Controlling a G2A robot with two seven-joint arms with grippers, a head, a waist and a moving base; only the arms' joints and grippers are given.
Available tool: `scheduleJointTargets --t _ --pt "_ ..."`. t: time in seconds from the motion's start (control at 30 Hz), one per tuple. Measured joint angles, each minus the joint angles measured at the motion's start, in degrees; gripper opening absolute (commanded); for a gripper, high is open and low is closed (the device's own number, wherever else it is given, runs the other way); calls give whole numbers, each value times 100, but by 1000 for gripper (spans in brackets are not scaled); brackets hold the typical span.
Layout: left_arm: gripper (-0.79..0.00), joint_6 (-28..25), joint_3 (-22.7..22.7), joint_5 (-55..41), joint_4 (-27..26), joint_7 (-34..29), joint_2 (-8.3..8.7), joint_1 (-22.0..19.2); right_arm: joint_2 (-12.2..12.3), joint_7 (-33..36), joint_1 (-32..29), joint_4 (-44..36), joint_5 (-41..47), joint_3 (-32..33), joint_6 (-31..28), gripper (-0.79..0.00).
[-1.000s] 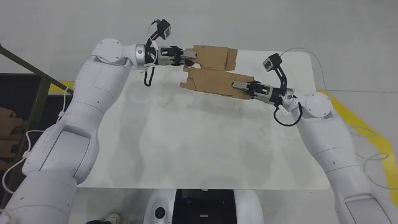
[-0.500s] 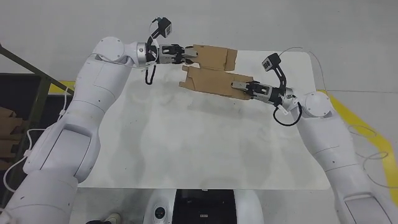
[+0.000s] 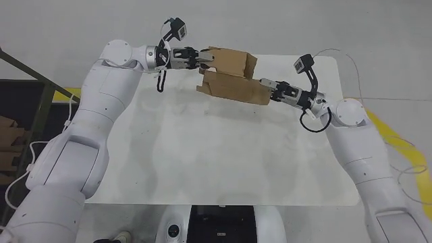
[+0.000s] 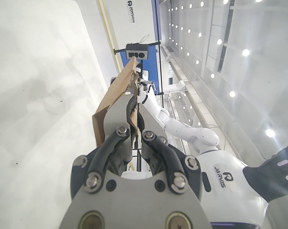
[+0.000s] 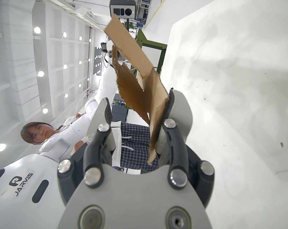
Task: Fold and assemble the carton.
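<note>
A: We log the carton (image 3: 233,74) held aloft over the far side of the tabletop (image 3: 223,162). Left pincer (image 4: 132,107) is clenched on one ragged end flap.
B: Right pincer (image 5: 138,97) stands released, with a panel leaning on one finger only.
A: Risk, we judge: a single grip on frayed board may tear, or let the carton swing and collapse flat. We'd close the right before any fold.

My right gripper (image 3: 266,88) has slid back along the carton (image 3: 233,86) to its end, fingers (image 5: 176,104) now at the edge. The arm swung outward. Carton panels have risen and stand less flat.
</note>
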Motion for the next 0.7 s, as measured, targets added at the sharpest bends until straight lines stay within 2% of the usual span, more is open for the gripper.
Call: scheduleJointTargets --t 0.27,0.4,0.7 --pt "-785 9 -39 -15 -117 -155 8 88 36 -39 114 51 128 229 -82 -391" --pt "-785 -10 -64 3 -174 -164 15 140 51 -26 139 -14 121 289 -101 -354" --pt "-785 -43 -188 21 -248 -160 59 235 114 -120 120 -158 76 538 -88 -366"
